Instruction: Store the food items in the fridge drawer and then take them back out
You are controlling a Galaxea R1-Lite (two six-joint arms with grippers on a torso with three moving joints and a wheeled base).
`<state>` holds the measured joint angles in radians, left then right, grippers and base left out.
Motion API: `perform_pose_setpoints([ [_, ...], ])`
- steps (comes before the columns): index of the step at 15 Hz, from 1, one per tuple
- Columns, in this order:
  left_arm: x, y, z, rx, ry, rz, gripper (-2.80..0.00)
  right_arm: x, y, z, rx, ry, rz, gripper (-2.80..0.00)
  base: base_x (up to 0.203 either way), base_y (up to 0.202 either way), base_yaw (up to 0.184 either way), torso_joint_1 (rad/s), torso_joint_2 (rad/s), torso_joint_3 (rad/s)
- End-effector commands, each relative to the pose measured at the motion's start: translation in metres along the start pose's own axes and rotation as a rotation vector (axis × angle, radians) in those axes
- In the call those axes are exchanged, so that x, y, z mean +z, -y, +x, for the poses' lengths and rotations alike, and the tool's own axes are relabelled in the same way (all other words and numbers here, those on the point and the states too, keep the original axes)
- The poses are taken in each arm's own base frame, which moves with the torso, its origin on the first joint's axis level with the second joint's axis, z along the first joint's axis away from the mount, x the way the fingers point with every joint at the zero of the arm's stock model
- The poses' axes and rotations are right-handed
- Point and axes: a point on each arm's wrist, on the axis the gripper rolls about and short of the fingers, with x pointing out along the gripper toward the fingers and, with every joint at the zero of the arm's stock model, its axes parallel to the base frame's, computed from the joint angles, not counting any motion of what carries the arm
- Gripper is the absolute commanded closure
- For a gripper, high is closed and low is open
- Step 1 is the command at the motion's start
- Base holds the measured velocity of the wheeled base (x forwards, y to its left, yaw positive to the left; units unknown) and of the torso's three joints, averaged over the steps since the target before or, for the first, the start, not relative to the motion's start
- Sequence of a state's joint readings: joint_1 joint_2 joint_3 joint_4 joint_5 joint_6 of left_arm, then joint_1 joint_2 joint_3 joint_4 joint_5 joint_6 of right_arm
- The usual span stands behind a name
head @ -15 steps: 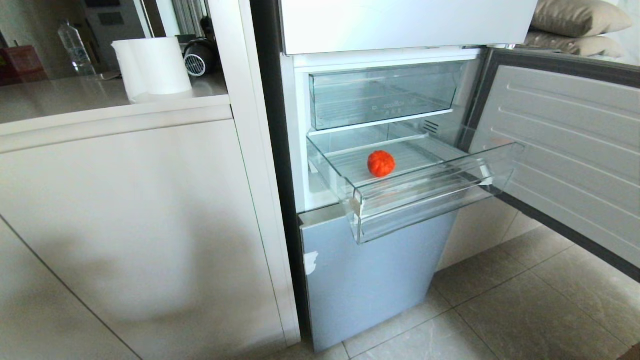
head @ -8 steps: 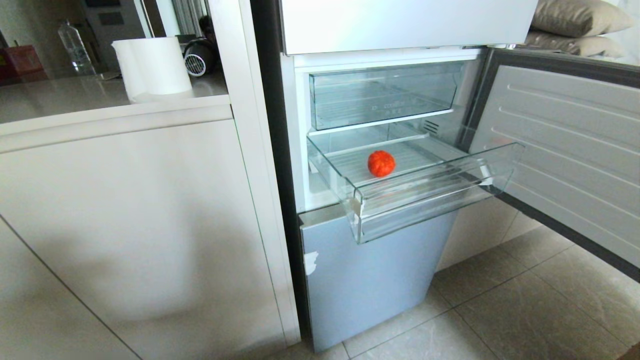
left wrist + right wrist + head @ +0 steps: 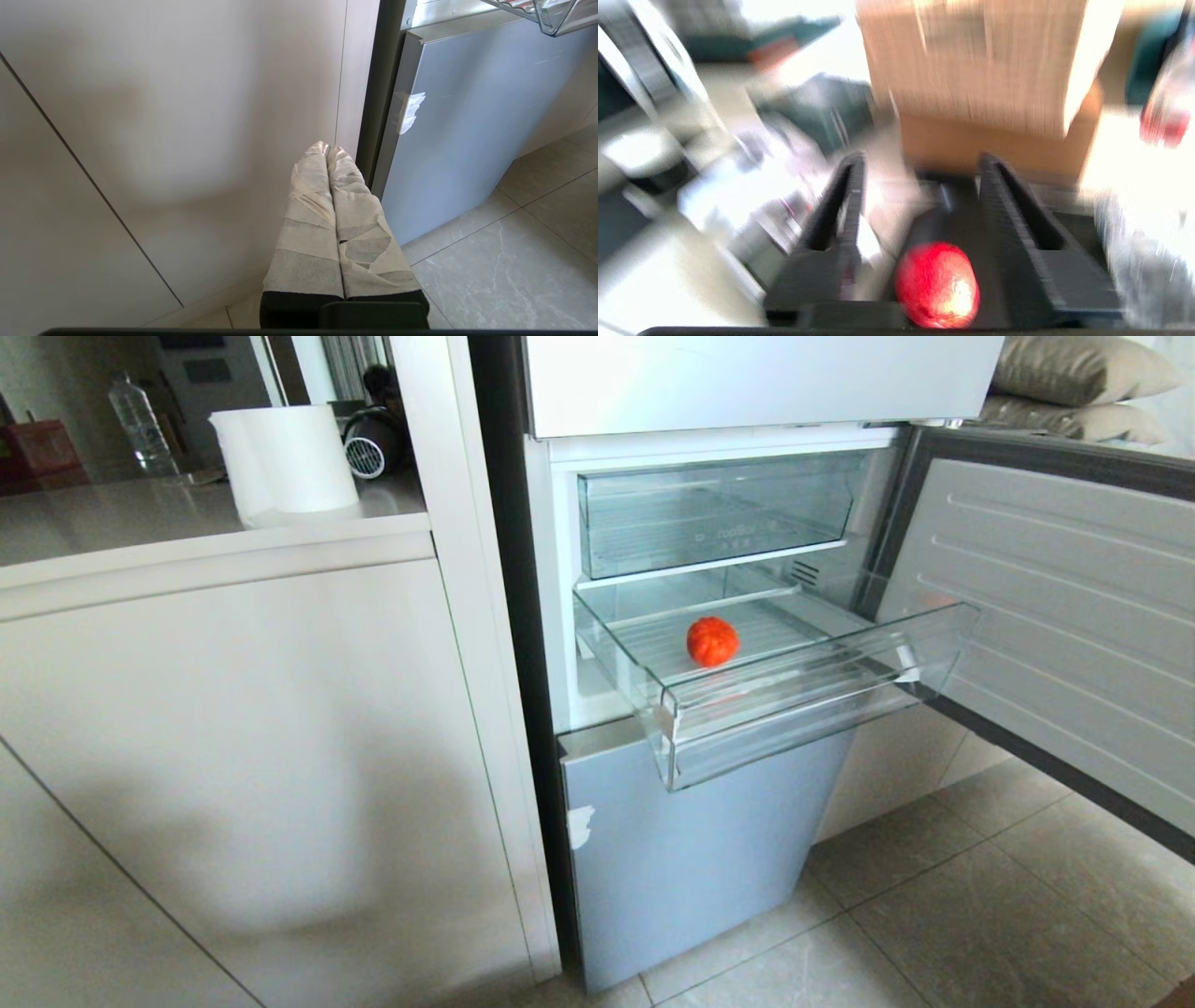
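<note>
One food item [image 3: 712, 641], an orange-red lumpy ball, lies on the ribbed floor of the pulled-out clear fridge drawer [image 3: 803, 709]. Neither arm shows in the head view. In the blurred right wrist view, my right gripper [image 3: 922, 161] has its black fingers apart. A second red food item [image 3: 937, 284] sits between them near their base, with a gap showing beside it. My left gripper [image 3: 326, 148] is parked low beside the cabinet, its taped fingers pressed together on nothing.
Above the drawer sits a clear drawer with lettering [image 3: 719, 518]. The fridge door [image 3: 1055, 607] stands open to the right, with the grey lower door [image 3: 691, 859] below. A cardboard box [image 3: 985, 70] and a bottle [image 3: 1167, 112] lie beyond the right gripper.
</note>
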<state>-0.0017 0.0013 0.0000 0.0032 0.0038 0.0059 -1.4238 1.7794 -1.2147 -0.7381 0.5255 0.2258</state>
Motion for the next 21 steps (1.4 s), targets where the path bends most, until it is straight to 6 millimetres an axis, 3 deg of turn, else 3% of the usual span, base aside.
perform_pose_setpoints([
  [1, 0.0, 0.0, 0.0, 0.0, 0.0, 0.0, 0.0, 0.081, -0.039, -0.036, 0.023, 0.157, 0.005, 0.0, 0.0, 0.0, 0.0, 0.0, 0.0, 0.0],
  [3, 0.0, 0.0, 0.0, 0.0, 0.0, 0.0, 0.0, 0.11, -0.058, -0.057, 0.01, 0.148, 0.061, 0.0, 0.0, 0.0, 0.0, 0.0, 0.0, 0.0],
  [5, 0.0, 0.0, 0.0, 0.001, 0.0, 0.0, 0.0, 0.121, -0.077, -0.071, 0.016, 0.093, 0.059, 0.0, 0.0, 0.0, 0.0, 0.0, 0.0, 0.0],
  [9, 0.0, 0.0, 0.0, 0.001, -0.001, 0.0, 0.0, 0.125, -0.141, -0.092, 0.218, -0.005, 0.097, 0.0, 0.0, 0.0, 0.0, 0.0, 0.0, 0.0],
  [13, 0.0, 0.0, 0.0, 0.001, -0.002, 0.0, 0.0, 0.099, -0.201, -0.117, 0.495, -0.251, 0.133, 0.0, 0.0, 0.0, 0.0, 0.0, 0.0, 0.0],
  [17, 0.0, 0.0, 0.0, 0.001, -0.002, 0.0, 0.0, 0.056, -0.255, -0.136, 0.762, -0.493, 0.163, 0.0, 0.0, 0.0, 0.0, 0.0, 0.0, 0.0],
  [21, 0.0, 0.0, 0.0, 0.001, -0.002, 0.001, 0.0, 0.016, -0.318, -0.121, 0.958, -0.553, 0.277, 0.0, 0.0, 0.0, 0.0, 0.0, 0.0, 0.0],
])
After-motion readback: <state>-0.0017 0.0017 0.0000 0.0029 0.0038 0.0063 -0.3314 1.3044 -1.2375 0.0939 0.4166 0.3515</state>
